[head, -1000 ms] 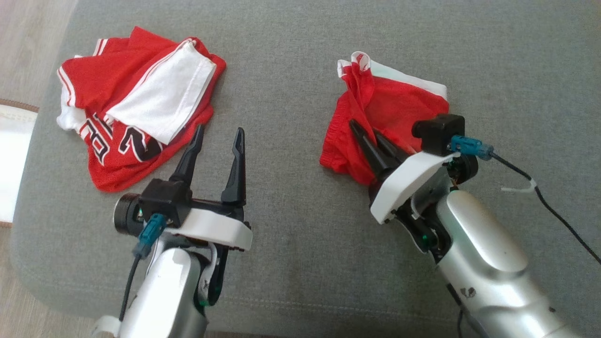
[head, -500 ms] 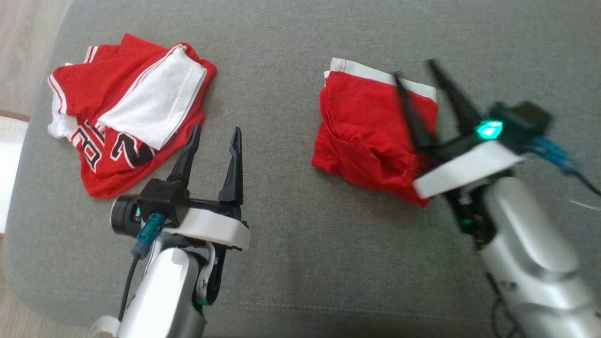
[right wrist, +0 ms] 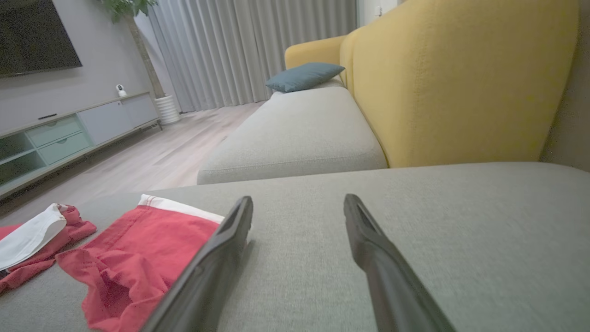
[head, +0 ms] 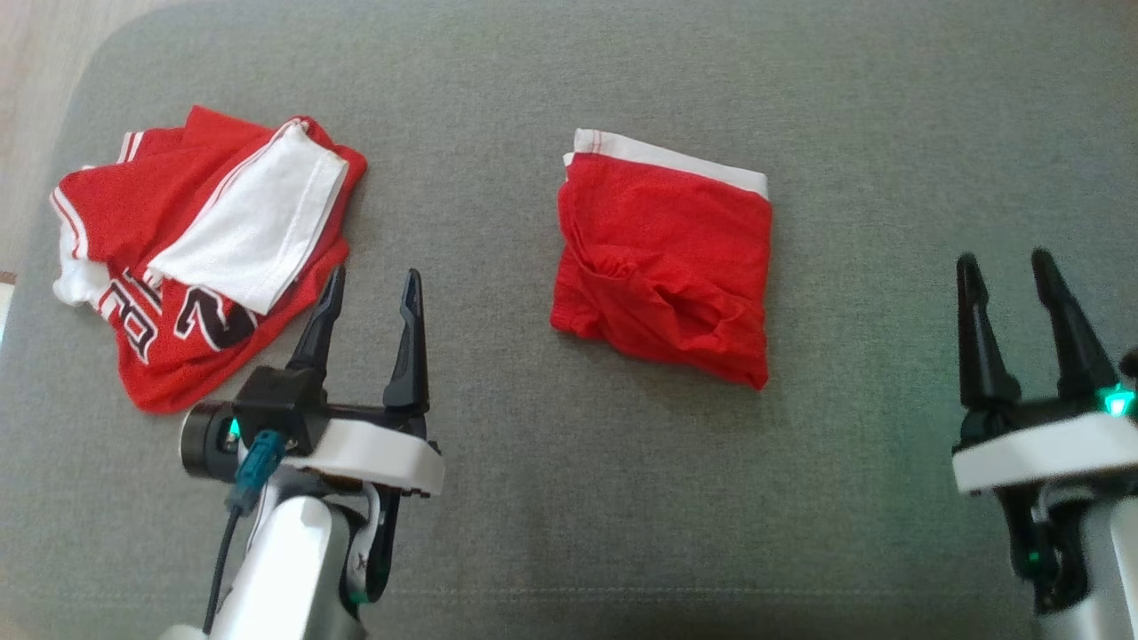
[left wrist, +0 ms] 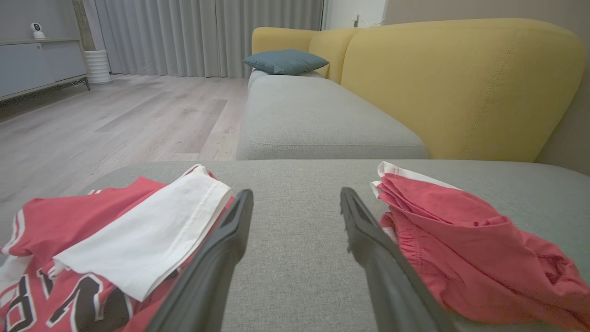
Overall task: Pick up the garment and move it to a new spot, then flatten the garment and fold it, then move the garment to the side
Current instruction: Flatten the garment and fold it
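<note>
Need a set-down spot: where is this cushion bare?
Bare: the stretch of grey fabric cushion between the folded red shorts and the right gripper, and the near strip. Crowded: the left end, where the crumpled red-and-white jersey lies beside the left gripper.

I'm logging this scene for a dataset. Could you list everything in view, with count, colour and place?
red shorts: one, red with a white band, middle of the near cushion, touched by neither gripper
jersey: one, red and white with dark lettering, crumpled at the near cushion's left end
grey seat cushions: two, grey, near one under both garments
sofa back: one, yellow, behind the cushions
pillow: one, teal, on the far cushion
curtains: one set, grey, far wall
floor: pale wood, left of the sofa
cabinet: one, pale, by the wall
left gripper: one, dark fingers, open, near the jersey
right gripper: one, dark fingers, open, right of the shorts
</note>
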